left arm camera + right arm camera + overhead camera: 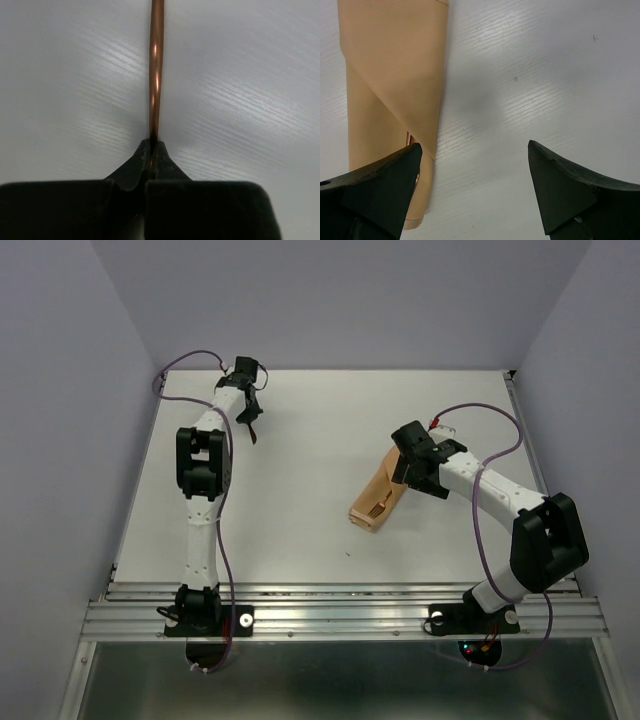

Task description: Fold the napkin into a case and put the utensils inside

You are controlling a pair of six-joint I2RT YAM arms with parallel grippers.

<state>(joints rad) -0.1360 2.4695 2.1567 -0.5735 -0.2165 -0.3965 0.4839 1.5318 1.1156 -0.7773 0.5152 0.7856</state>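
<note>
Finding the napkin lying folded as a case (395, 65) right of mid-tabletop (300, 490), apparently hiding a fork (376, 508). Pinching the second utensil (156, 75) tight in the left end effector (151, 145), far left. Hovering the right end effector (475, 146), spread wide, beside the case. Awaiting insertion.

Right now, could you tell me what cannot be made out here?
1. Thin reddish-brown stick: far end cut off by the left wrist view's top edge; too small in the top view.
2. Narrow tan napkin pouch: contents mostly covered by its folds, right wrist view; far end under the right arm, top view.
</note>
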